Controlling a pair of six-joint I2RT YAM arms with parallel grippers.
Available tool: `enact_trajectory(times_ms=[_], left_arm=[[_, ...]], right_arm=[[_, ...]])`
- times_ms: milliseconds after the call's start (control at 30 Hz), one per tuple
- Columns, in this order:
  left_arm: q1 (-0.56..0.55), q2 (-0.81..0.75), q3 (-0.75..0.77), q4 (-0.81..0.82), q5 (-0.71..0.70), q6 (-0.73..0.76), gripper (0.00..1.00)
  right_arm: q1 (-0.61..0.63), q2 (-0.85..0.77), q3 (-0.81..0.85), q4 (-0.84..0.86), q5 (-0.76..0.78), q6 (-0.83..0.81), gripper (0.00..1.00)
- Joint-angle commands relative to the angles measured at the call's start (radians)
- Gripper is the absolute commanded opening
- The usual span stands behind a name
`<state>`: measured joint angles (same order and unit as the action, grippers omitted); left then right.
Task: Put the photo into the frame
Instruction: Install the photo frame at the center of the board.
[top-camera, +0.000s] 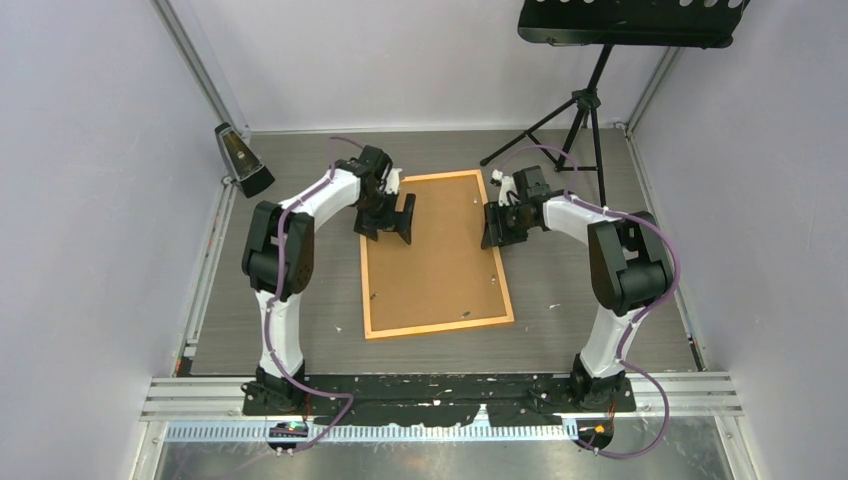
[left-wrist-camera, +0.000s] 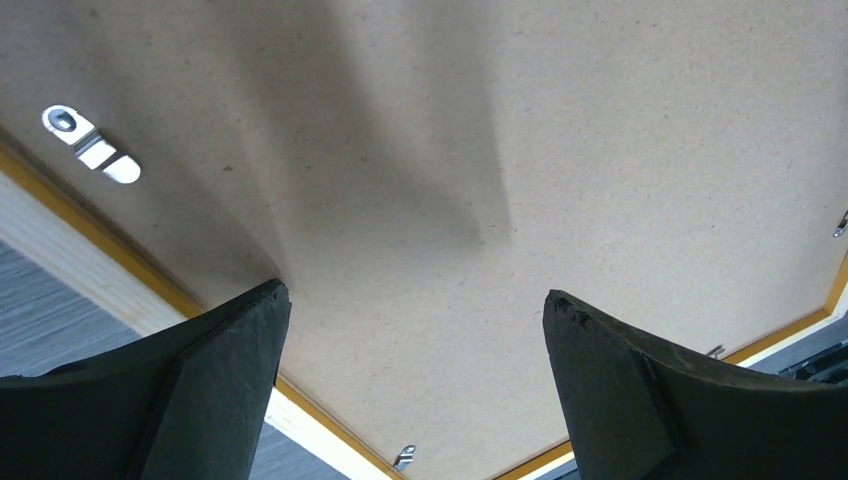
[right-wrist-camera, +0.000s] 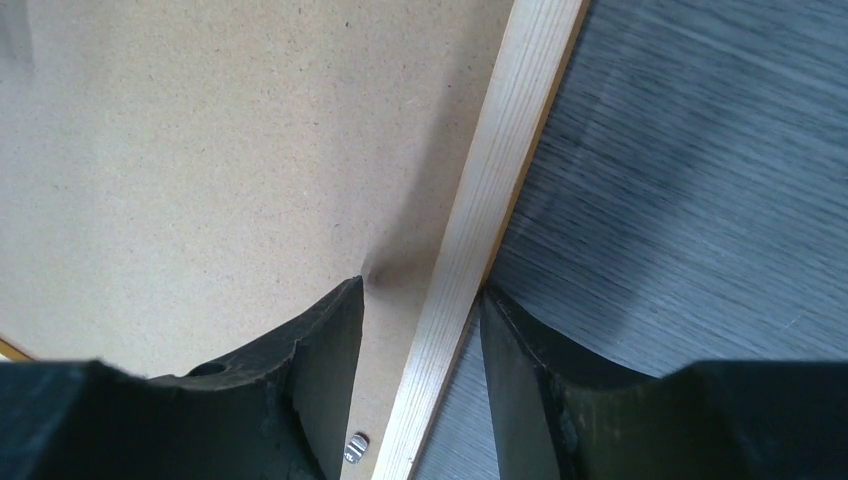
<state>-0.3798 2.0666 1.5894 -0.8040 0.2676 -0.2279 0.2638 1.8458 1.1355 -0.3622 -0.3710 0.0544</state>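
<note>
**Position of parts.** The frame lies back-up at the centre of the surface, with its long axis running from 12 to 6 o'clock. This orientation exposes the rear recess, which is the side from which contents are loaded.

**Contents of the recess.** The brown backing board fills the recess and sits inside the orange rails. Small metal tabs sit along the board's edge. Whether they are turned to lock the board cannot be told. The photo is not visible in any view. It may lie beneath the board or outside the field of view, and the pictures do not settle which.

**Left pincer.** The left pincer hangs over the board near the frame's 10 o'clock side, fully spread and holding nothing. Judged purpose: ready to take hold of the frame's left rail.

**Right pincer.** The right pincer is at the frame's 2 o'clock side, half spread and straddling the right rail.
- The inner finger appears to rest on the board.
- The outer finger stands on the surface side, against the rail.
- A strip of board shows between the inner finger and the rail, so the rail is not pinched.

Judged purpose: steadying the frame or bearing on the board's edge.
</note>
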Motion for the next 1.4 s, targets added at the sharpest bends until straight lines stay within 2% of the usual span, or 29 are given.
enact_trajectory(times_ms=[0, 567, 833, 1000, 1167, 1233, 1367], left_arm=[[-0.014, 0.024, 0.021, 0.019, 0.06, -0.002, 0.99], [0.035, -0.108, 0.028, 0.006, -0.184, 0.087, 0.99], [0.05, -0.086, 0.058, -0.058, -0.237, 0.169, 0.99], [0.066, -0.072, 0.013, -0.057, -0.236, 0.172, 0.99], [0.082, -0.054, -0.014, -0.062, -0.181, 0.155, 0.87], [0.087, -0.049, -0.024, -0.065, -0.148, 0.145, 0.77], [0.088, -0.04, -0.049, -0.06, -0.097, 0.132, 0.65]], right_arm=[[0.002, 0.022, 0.012, 0.011, -0.063, 0.006, 0.53], [0.0, 0.036, 0.056, -0.034, -0.027, -0.03, 0.52], [0.0, 0.061, 0.127, -0.054, 0.007, -0.048, 0.53], [0.0, 0.086, 0.199, -0.07, 0.011, -0.048, 0.53], [-0.001, 0.103, 0.223, -0.079, 0.019, -0.047, 0.53], [-0.001, 0.104, 0.233, -0.079, 0.027, -0.048, 0.52], [-0.001, 0.123, 0.274, -0.079, 0.032, -0.041, 0.53]])
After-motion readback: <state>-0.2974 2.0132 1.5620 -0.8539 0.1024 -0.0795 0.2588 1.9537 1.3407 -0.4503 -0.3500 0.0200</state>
